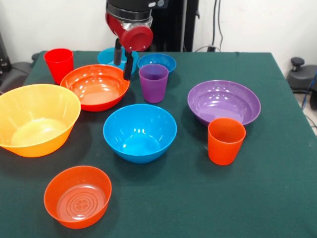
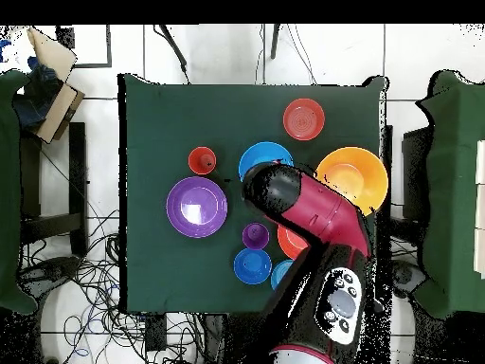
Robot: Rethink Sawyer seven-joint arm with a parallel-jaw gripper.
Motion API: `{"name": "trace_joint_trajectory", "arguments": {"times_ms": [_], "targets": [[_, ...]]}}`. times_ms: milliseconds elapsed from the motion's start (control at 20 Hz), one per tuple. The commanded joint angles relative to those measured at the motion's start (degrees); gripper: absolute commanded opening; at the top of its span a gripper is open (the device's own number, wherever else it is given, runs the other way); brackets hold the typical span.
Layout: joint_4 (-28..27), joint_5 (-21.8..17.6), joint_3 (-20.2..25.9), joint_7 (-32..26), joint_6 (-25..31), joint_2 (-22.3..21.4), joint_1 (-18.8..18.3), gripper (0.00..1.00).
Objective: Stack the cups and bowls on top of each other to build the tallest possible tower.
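Observation:
My gripper hangs open and empty over the far rim of the large orange-red bowl, just in front of the small teal bowl. The red cup stands left of it, while the purple cup and small blue bowl are to its right. Separately on the cloth sit the yellow-orange bowl, medium blue bowl, small orange bowl, wide purple bowl and orange cup. Nothing is stacked. In the overhead view the arm hides the gripper and the red cup.
All pieces rest on a dark green tablecloth. In the overhead view, cables lie on the floor and other green-covered tables stand on both sides of the table.

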Motion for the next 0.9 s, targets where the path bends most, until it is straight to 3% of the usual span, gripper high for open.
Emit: {"name": "trace_joint_trajectory", "arguments": {"times_ms": [50, 900], "targets": [[-2.8, -1.9, 5.4, 3.9, 4.5, 2.2, 1.7, 1.00], [0.0, 2.1, 5.1, 10.7, 0.7, 5.0, 7.8, 1.00]]}}
